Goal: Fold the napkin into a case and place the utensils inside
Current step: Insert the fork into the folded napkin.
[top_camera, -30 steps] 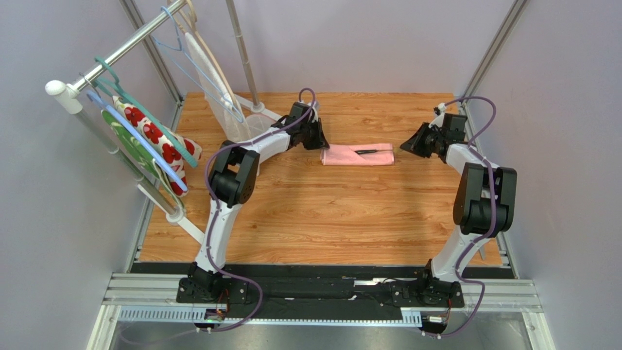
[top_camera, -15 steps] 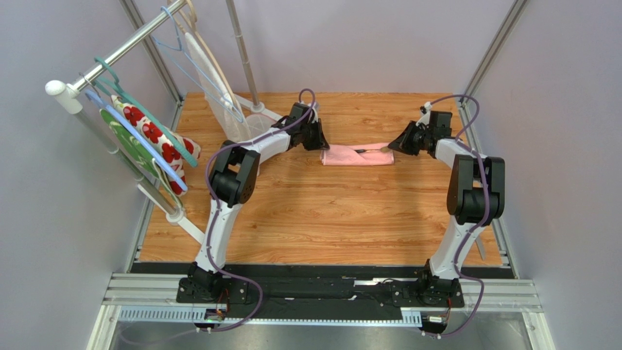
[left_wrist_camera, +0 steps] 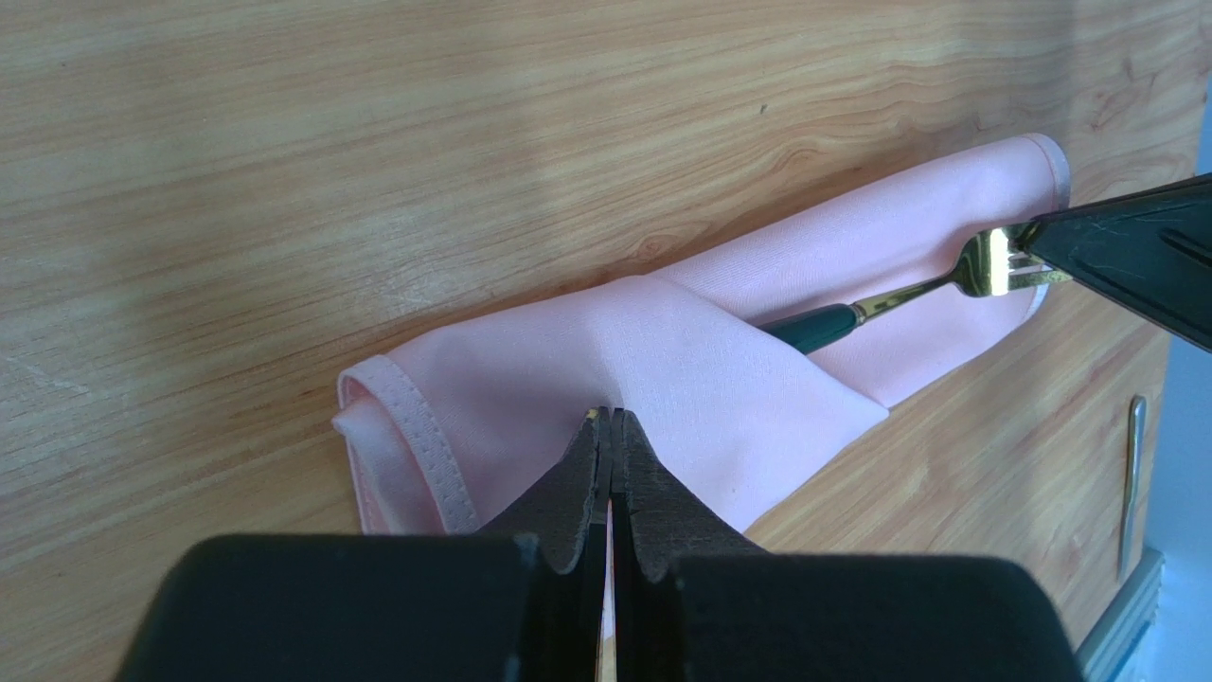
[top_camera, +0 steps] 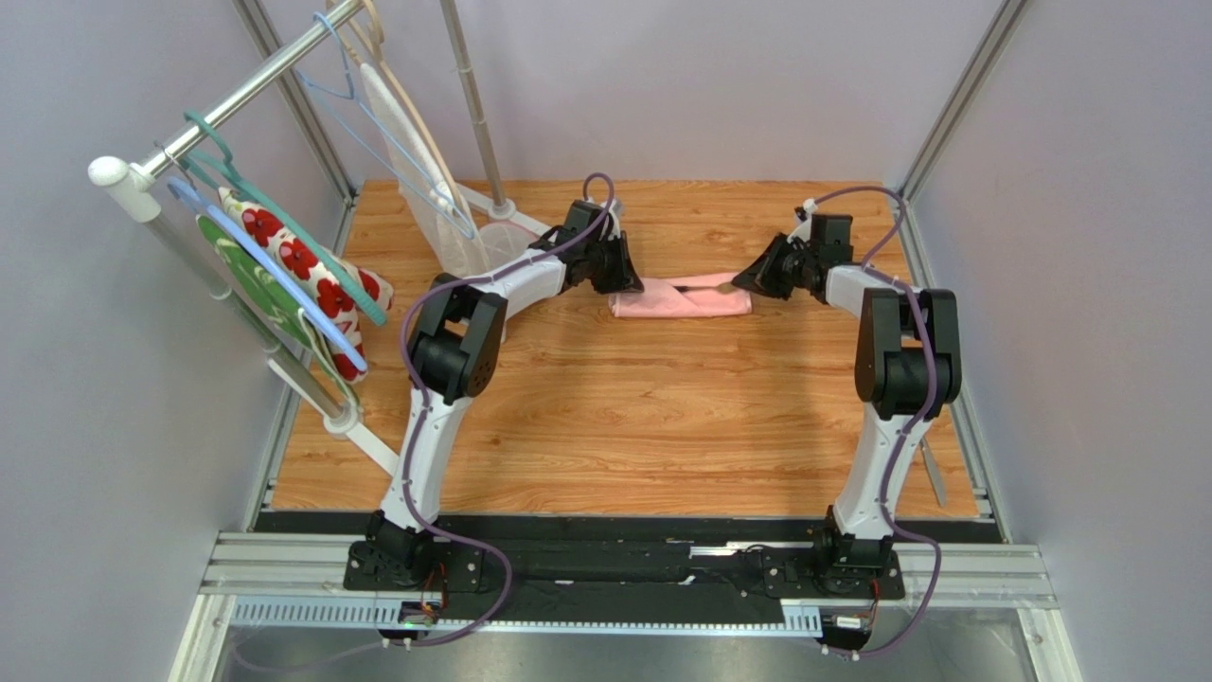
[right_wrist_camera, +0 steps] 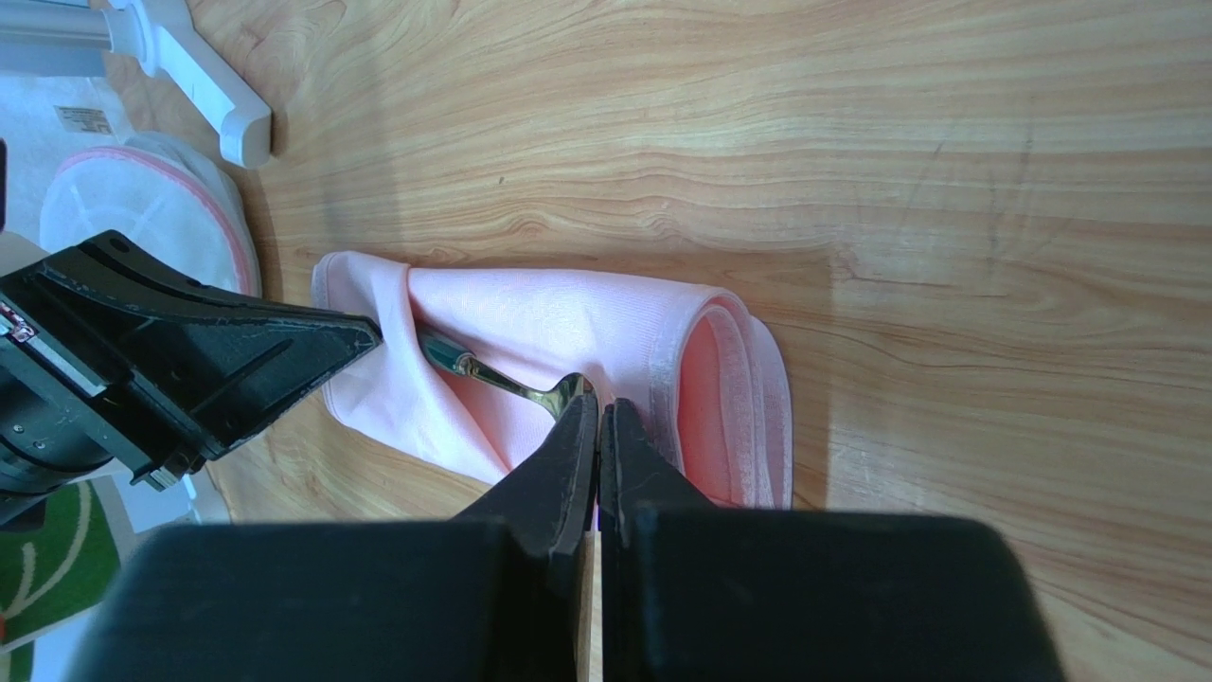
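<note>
Right gripper (top_camera: 743, 279), closed, has moved in and pushed the fork (left_wrist_camera: 911, 296) deeper into the napkin case (top_camera: 669, 300). The closed left gripper (left_wrist_camera: 612, 415) pins the fold. Insertion seems almost done.

On my left I see a hanging rail (top_camera: 245, 97) with hangers: a white cloth with red flowers (top_camera: 302, 264) beside a green cloth (top_camera: 242, 291). Farther back hangs a pale hoop-shaped net (top_camera: 413, 149), above the wooden table (top_camera: 640, 426).

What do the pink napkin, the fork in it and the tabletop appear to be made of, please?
Napkin: thin woven cloth, matte, with stitched hems and soft folds.
Fork: polished gold-toned metal head, glinting; dark green handle, perhaps plastic or enamel.
Tabletop: wood or wood-look laminate, grain showing, slight sheen.
</note>
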